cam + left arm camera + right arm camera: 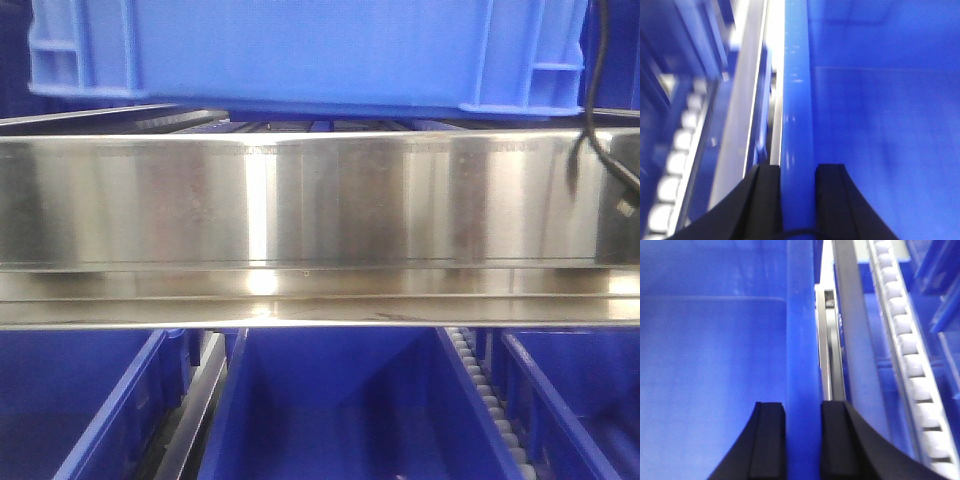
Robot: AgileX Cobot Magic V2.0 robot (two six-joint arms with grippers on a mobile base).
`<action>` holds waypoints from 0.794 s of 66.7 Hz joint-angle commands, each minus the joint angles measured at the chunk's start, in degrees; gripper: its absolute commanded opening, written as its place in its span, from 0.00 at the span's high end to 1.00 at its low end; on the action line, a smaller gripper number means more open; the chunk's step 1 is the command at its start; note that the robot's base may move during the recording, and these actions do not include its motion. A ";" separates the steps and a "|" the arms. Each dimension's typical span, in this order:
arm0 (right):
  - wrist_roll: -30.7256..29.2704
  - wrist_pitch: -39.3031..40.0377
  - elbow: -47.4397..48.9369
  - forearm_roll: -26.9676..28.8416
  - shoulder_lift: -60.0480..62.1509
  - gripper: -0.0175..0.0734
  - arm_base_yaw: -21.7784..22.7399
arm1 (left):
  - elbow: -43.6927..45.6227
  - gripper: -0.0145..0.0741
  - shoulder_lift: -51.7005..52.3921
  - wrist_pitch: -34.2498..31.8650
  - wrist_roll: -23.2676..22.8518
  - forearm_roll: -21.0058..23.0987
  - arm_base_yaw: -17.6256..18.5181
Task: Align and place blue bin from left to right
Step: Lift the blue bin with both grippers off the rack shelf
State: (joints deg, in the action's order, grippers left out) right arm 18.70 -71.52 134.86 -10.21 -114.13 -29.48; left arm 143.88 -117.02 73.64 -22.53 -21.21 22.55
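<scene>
steel beam (320,200) | dark-blue bins (340,400) below | roller track (478,375) | black cable (590,105)

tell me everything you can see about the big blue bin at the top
The blue bin is a large bright-blue plastic crate with a smooth flat side wall, ribbed corners and a thick rim. It is level, just above the steel rail; its top is out of frame. The left gripper and right gripper each clamp its rim, one finger inside, one outside.
</scene>
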 commanded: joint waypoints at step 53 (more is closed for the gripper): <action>2.27 14.25 -15.34 -2.13 14.56 0.89 -1.58 | 1.79 0.96 3.24 -3.68 -3.40 2.06 5.05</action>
State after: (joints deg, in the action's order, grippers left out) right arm 20.44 -63.87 119.82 -13.47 -102.18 -29.94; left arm 144.96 -115.58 74.89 -25.62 -21.64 25.69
